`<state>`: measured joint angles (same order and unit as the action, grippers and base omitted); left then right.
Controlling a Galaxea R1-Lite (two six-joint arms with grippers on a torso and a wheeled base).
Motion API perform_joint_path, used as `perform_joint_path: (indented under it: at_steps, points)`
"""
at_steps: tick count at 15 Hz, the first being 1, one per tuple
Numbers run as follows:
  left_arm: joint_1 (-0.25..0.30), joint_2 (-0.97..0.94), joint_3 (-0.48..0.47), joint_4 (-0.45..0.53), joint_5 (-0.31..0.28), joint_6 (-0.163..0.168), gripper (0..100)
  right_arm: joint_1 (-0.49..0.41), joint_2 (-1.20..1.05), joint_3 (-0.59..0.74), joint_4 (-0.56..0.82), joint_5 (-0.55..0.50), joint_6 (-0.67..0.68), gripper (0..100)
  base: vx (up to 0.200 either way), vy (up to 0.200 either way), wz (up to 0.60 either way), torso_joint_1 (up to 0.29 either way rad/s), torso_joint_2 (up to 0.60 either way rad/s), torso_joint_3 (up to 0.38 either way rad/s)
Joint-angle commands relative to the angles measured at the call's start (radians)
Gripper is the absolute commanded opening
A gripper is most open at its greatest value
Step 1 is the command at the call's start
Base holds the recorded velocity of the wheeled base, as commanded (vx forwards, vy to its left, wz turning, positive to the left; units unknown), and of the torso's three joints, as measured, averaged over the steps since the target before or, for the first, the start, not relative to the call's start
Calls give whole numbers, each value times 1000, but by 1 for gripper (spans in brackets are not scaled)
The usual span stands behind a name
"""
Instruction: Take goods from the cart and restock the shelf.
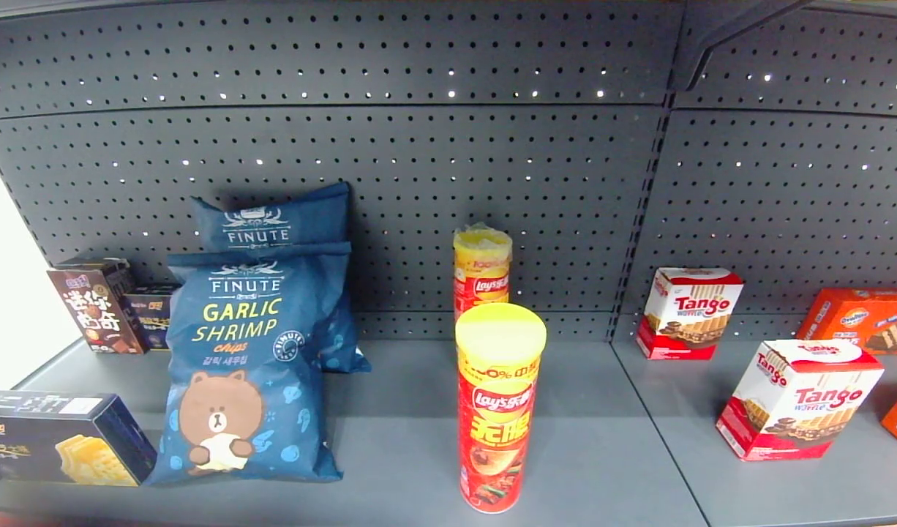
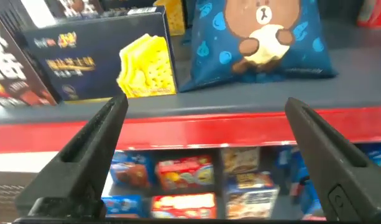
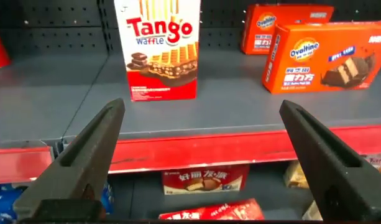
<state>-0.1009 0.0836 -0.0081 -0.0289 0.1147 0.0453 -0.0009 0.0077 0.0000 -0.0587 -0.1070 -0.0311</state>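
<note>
the shelf (image 1: 419,439) holds the goods in rows. a red chip tube (image 1: 498,410) with a yellow lid stands upright near the front edge, and a second tube (image 1: 482,271) stands behind it by the pegboard back. to the left, a blue shrimp chips bag (image 1: 247,366) leans upright with another blue bag (image 1: 273,219) behind it. further left, a dark cracker box (image 1: 61,438) lies at the front and a brown box (image 1: 94,304) stands at the back. to the right stand two wafer boxes (image 1: 800,399), then orange boxes (image 1: 862,318).

my left claw (image 2: 206,104) is spread wide with nothing in it, level with the shelf's red front strip (image 2: 202,130), facing the cracker box and the bag. my right claw (image 3: 201,107) is also spread and bare, facing a wafer box. boxed snacks (image 2: 184,180) sit on the lower shelf beneath.
</note>
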Motion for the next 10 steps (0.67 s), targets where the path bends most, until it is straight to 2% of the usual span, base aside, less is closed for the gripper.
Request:
perform_joint_path:
  at_steps: [1, 2, 3, 4, 5, 6, 7, 8, 9, 10]
  points:
    - [0, 5, 2, 0, -27, -22, 100, 1, -8, 0, 0, 50, -3, 100, 0, 0, 0, 0, 0, 0]
    - [1, 5, 8, 21, -119, -38, 100, 1, -8, 0, 2, 59, -4, 100, 0, 0, 0, 0, 0, 0]
    - [-2, 7, 8, 40, -194, -12, 100, 1, -8, 0, 2, 61, -6, 100, 0, 0, 0, 0, 0, 0]
    - [-51, 8, 7, 41, -217, 22, 100, 1, -8, 0, 2, 64, -20, 100, 0, 0, 0, 0, 0, 0]
    - [-80, 7, 8, 40, -216, 22, 100, 1, -8, 0, 2, 66, -26, 100, 0, 0, 0, 0, 0, 0]
    - [-80, 7, 8, 37, -185, 18, 100, 1, -8, 0, 0, 56, -20, 100, 0, 0, 0, 0, 0, 0]
    - [-80, 7, 8, 37, -121, 1, 100, 1, -8, 0, 2, 38, 8, 100, 0, 0, 0, 0, 0, 0]
    - [-80, 7, 8, 37, -110, -4, 100, 1, -8, 0, 2, 30, 17, 100, 0, 0, 0, 0, 0, 0]
    - [-80, 5, 8, 32, -78, -16, 100, 1, -8, -2, 4, -69, 30, 100, 0, 0, 0, 0, 0, 0]
    - [-80, 5, 8, 32, -78, -15, 100, 1, -8, -2, 4, -83, 22, 100, 0, 0, 0, 0, 0, 0]
